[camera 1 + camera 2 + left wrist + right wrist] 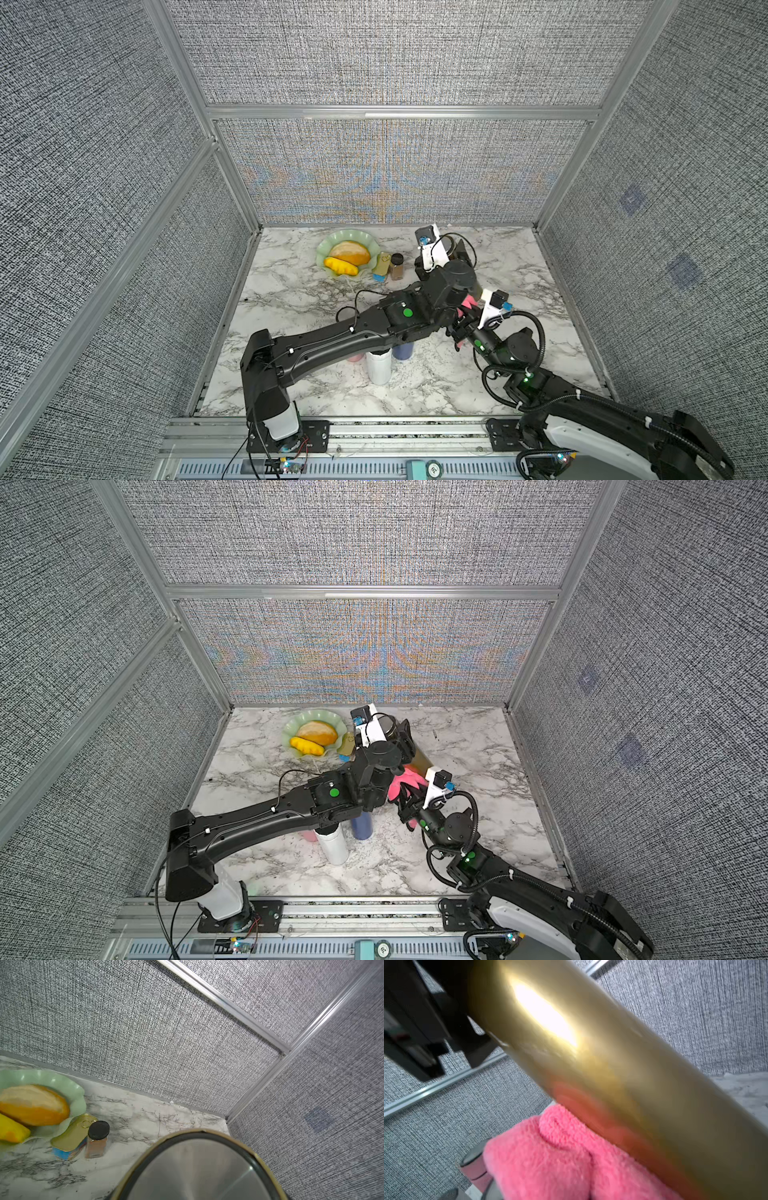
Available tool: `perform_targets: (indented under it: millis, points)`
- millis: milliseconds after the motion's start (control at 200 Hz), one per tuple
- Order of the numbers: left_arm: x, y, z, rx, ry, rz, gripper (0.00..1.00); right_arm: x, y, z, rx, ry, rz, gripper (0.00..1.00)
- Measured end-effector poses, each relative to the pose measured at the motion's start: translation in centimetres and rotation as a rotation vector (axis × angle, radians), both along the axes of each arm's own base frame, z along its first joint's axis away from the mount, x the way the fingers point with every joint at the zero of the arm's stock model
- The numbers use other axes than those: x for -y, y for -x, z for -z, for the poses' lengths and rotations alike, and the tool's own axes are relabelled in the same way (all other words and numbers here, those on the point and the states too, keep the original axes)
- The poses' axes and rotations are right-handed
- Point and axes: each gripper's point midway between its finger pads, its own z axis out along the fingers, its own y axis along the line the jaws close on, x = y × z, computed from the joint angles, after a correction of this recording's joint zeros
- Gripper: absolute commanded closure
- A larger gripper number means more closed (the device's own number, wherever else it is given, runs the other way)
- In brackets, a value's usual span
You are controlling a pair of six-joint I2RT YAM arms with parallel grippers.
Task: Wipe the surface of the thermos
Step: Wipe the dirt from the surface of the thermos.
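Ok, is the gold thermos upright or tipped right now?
Tipped. In a top view the gold thermos leans at a slant, unlike the upright white bottle. The pink cloth touches its side.

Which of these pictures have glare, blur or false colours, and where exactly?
Right wrist view: a white glare patch sits on the thermos, whose gold body is soft and out of focus; the pink cloth shows more texture and casts a red reflection on it. Left wrist view: the thermos's metal end is very close and slightly blurred. In both top views: rainbow moiré on the back wall.
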Motion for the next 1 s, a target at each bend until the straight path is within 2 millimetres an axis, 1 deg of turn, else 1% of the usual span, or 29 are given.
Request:
perform_targets:
  millis: [55, 115, 155, 215, 270, 315, 415, 450, 480, 515, 585, 655, 700, 730, 765, 800, 830, 880, 945, 1001]
  points:
    - [0.2, 0.1, -0.4, -0.007, 0.028, 0.01, 1.0, -0.6, 0.3, -2.2, 0.042, -0.016, -0.009, 1.0]
    - [0.5, 0.2, -0.6, -0.013, 0.044, 0.028, 1.0, -0.9, 0.4, -3.9, 0.074, -0.021, -0.011, 1.0]
    - [0.6, 0.3, -0.8, -0.016, 0.057, 0.033, 1.0, -1.1, 0.3, -4.3, 0.084, -0.017, -0.006, 1.0]
    - [0.6, 0.2, -0.8, -0.028, 0.078, 0.033, 1.0, -1.3, 0.0, -4.4, 0.091, -0.004, 0.003, 1.0]
    - [0.6, 0.2, -0.6, -0.049, 0.09, 0.028, 1.0, -1.4, -0.2, -3.7, 0.091, 0.013, 0.014, 1.0]
    - [0.7, 0.3, -0.2, -0.073, 0.104, 0.029, 1.0, -1.2, -0.4, -2.6, 0.081, 0.025, 0.03, 1.0]
    - [1.1, 0.6, 0.7, -0.12, 0.115, 0.05, 1.0, 0.3, -0.7, 2.0, 0.014, 0.086, 0.1, 1.0]
    - [1.1, 0.8, 0.9, -0.13, 0.116, 0.05, 1.0, 0.9, -0.8, 3.1, -0.003, 0.1, 0.127, 1.0]
    - [1.2, 0.8, 1.0, -0.139, 0.121, 0.049, 1.0, 1.4, -0.7, 3.6, -0.01, 0.104, 0.144, 1.0]
    - [1.3, 0.9, 1.0, -0.148, 0.133, 0.048, 1.0, 1.9, -0.7, 3.7, -0.012, 0.1, 0.16, 1.0]
    - [1.5, 0.9, 0.8, -0.164, 0.158, 0.049, 1.0, 2.4, -0.7, 3.0, -0.002, 0.079, 0.18, 1.0]
    - [1.6, 0.8, 0.3, -0.169, 0.19, 0.044, 1.0, 2.3, -0.7, 1.3, 0.015, 0.06, 0.185, 1.0]
    - [1.7, 0.8, 0.0, -0.173, 0.21, 0.039, 1.0, 1.8, -0.7, -0.3, 0.032, 0.049, 0.176, 1.0]
    - [1.7, 0.7, 0.2, -0.18, 0.206, 0.036, 1.0, 1.4, -0.7, -1.7, 0.05, 0.032, 0.166, 1.0]
    - [1.9, 0.7, 0.3, -0.186, 0.212, 0.034, 1.0, 0.8, -0.6, -2.8, 0.064, 0.026, 0.149, 1.0]
    - [2.0, 0.7, 0.5, -0.193, 0.211, 0.033, 1.0, 0.2, -0.6, -3.5, 0.071, 0.027, 0.135, 1.0]
    - [2.1, 0.7, 0.8, -0.2, 0.205, 0.03, 1.0, -0.2, -0.7, -3.7, 0.073, 0.032, 0.129, 1.0]
    - [2.0, 0.6, 1.3, -0.212, 0.187, 0.017, 1.0, -0.8, -1.0, -3.5, 0.065, 0.048, 0.124, 1.0]
    - [1.8, 0.4, 1.9, -0.231, 0.173, -0.011, 1.0, -1.1, -1.4, -2.8, 0.054, 0.065, 0.129, 1.0]
    - [1.8, 0.4, 2.6, -0.256, 0.16, -0.024, 1.0, -0.8, -1.4, -1.6, 0.048, 0.071, 0.146, 1.0]
